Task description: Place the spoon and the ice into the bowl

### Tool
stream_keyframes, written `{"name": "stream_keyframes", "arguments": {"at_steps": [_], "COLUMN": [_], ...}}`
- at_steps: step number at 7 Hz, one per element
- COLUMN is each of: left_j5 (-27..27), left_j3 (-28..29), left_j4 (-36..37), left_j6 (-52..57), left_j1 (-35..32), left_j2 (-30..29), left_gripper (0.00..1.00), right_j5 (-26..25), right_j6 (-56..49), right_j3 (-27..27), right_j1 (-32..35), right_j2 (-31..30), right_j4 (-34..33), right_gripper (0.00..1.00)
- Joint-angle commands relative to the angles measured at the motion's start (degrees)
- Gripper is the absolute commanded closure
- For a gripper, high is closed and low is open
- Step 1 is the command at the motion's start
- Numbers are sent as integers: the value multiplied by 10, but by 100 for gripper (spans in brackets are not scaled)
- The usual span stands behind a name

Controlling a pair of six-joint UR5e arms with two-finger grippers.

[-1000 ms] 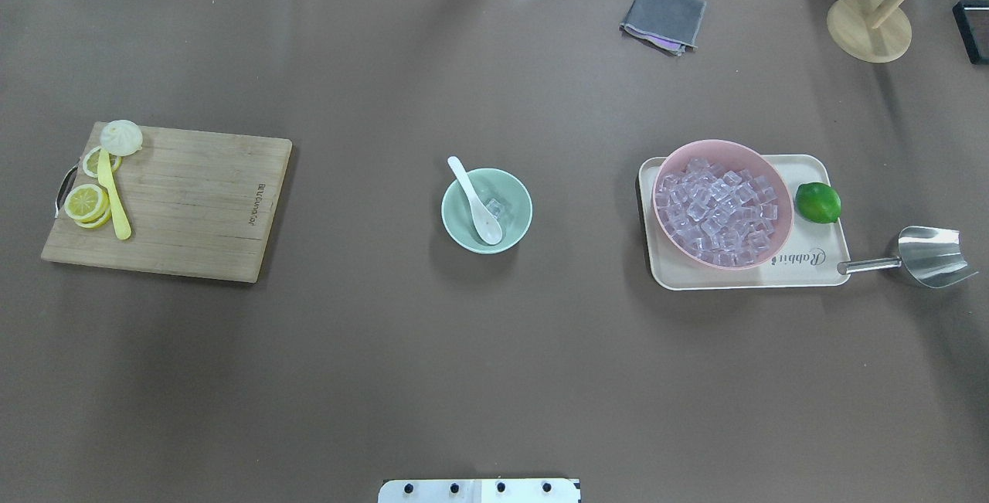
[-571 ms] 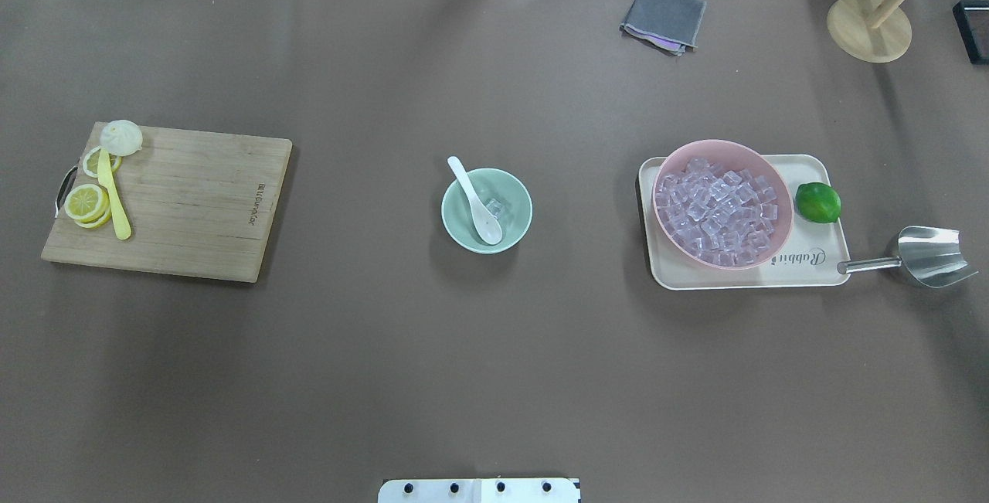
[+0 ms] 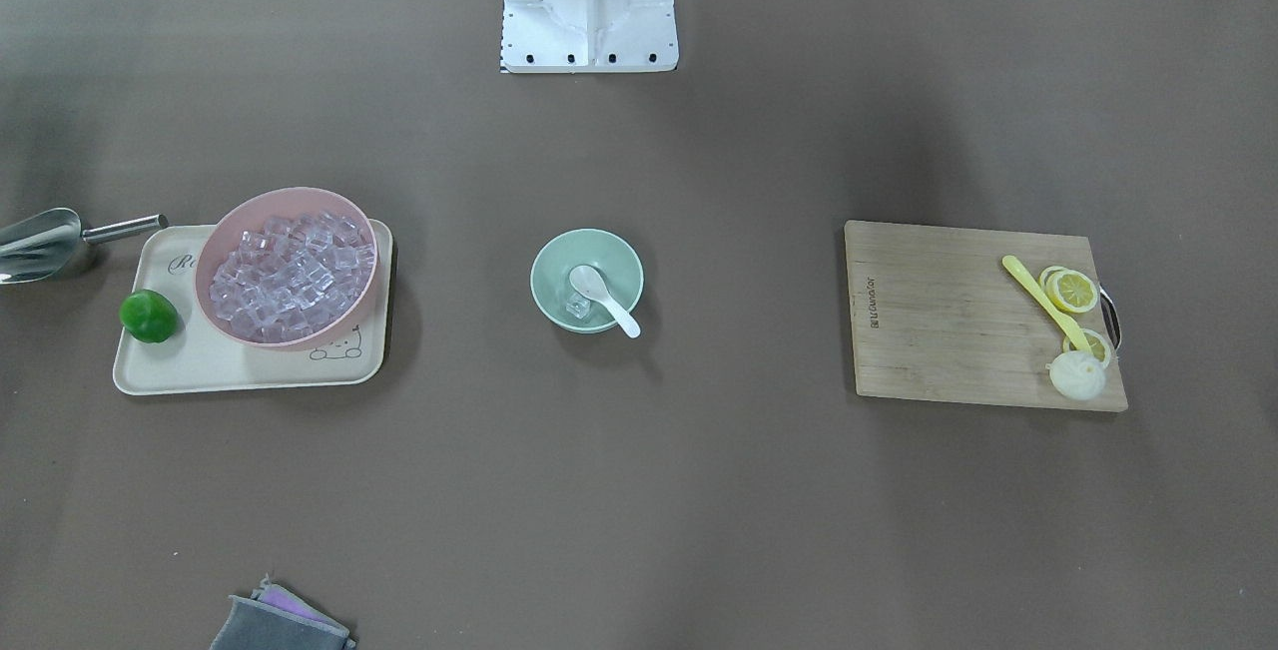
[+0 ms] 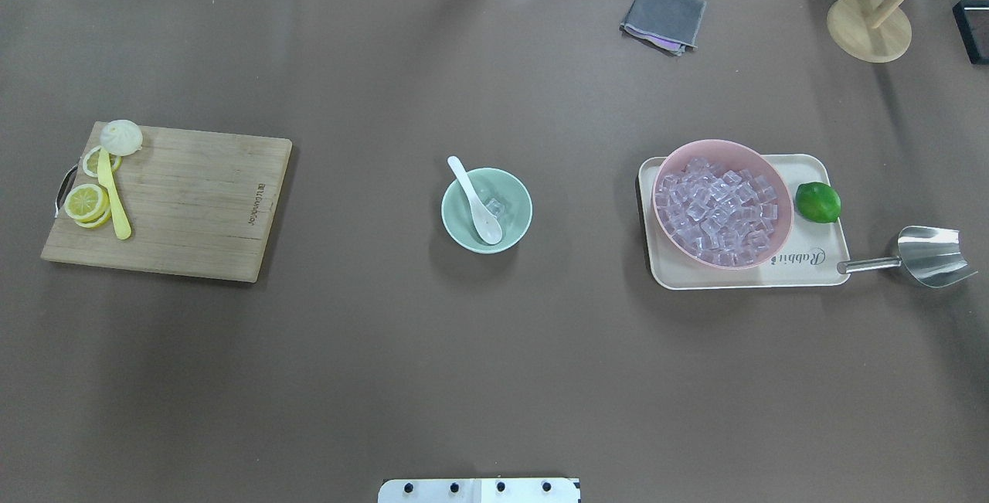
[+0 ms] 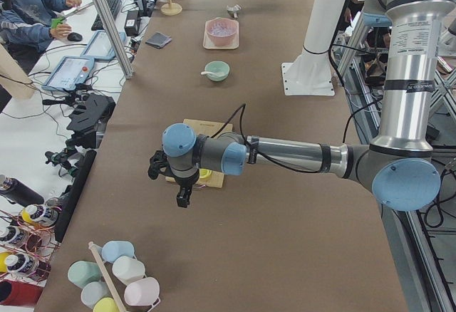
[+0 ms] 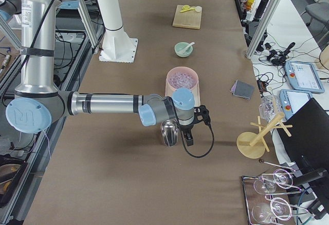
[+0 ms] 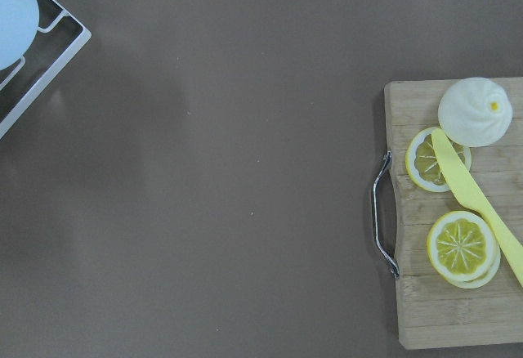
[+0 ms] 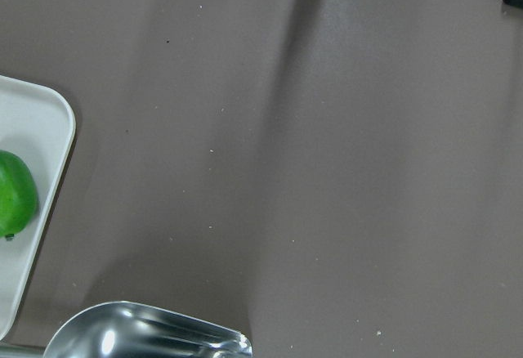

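Note:
The mint-green bowl (image 4: pixel 487 211) stands at the table's middle. The white spoon (image 4: pixel 475 202) lies in it, scoop down inside and handle over the far-left rim. One clear ice cube (image 4: pixel 494 208) sits in the bowl beside the scoop. The front-facing view shows the same bowl (image 3: pixel 587 281), spoon (image 3: pixel 602 297) and ice (image 3: pixel 578 308). My left gripper (image 5: pixel 179 199) hangs past the cutting board's outer end, seen only in the left side view; it is open. My right gripper (image 6: pixel 187 142) hangs by the steel scoop, seen only in the right side view; it is open.
A pink bowl of ice cubes (image 4: pixel 722 203) stands on a cream tray (image 4: pixel 811 263) with a lime (image 4: pixel 817 202). A steel scoop (image 4: pixel 927 256) lies beside it. A cutting board (image 4: pixel 185 202) with lemon slices lies left. A grey cloth (image 4: pixel 663 16) and a wooden stand (image 4: pixel 869 28) are far back.

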Motion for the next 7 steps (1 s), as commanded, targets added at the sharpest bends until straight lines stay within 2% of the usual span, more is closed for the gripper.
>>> {"name": "stream_keyframes", "arguments": {"at_steps": [1, 2, 3, 6, 7], "left_j5": [-2, 4, 0, 0, 0], "left_j3": [-2, -11, 4, -20, -22], "left_j4": [2, 6, 2, 4, 4], "left_j6": [3, -1, 0, 2, 3], "left_j1": [0, 2, 2, -1, -1], "left_j2": [-4, -6, -8, 7, 8], "left_gripper": [2, 2, 2, 2, 2], "right_j5": [-1, -1, -2, 6, 4], "right_j6": [0, -1, -1, -22, -31], "right_j3": [-28, -22, -27, -18, 7], "right_j1": [0, 16, 18, 28, 32], "right_j2": [10, 10, 7, -23, -49], "right_j4": [1, 2, 1, 8, 8], "right_gripper": [0, 0, 0, 0, 0]}}
